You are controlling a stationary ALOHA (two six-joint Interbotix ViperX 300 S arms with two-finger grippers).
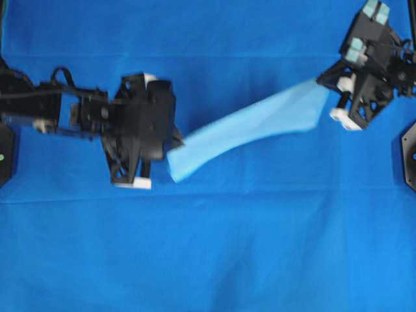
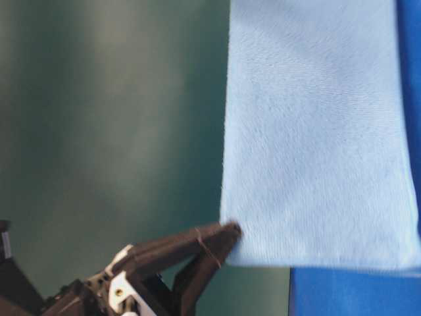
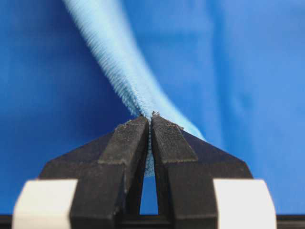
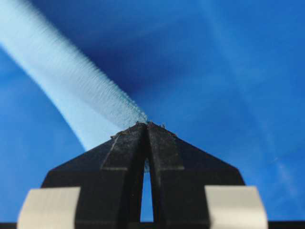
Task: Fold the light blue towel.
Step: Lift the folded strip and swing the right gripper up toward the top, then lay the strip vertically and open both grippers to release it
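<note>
From overhead I see the light blue towel (image 1: pixel 250 133) strung between my left gripper (image 1: pixel 177 140) and right gripper (image 1: pixel 327 83) above the blue table covering (image 1: pixel 208 260). At table level it hangs as a flat sheet. Both wrist cameras show jaws pinched tight on towel corners.

A royal-blue cloth covering (image 1: pixel 214 253) spreads over the whole table in the overhead view, reaching every edge, with a faint crease running across it toward the near side. In the table-level view a blurred dark green backdrop (image 2: pixel 105 118) fills the left side, behind the table's edge.
</note>
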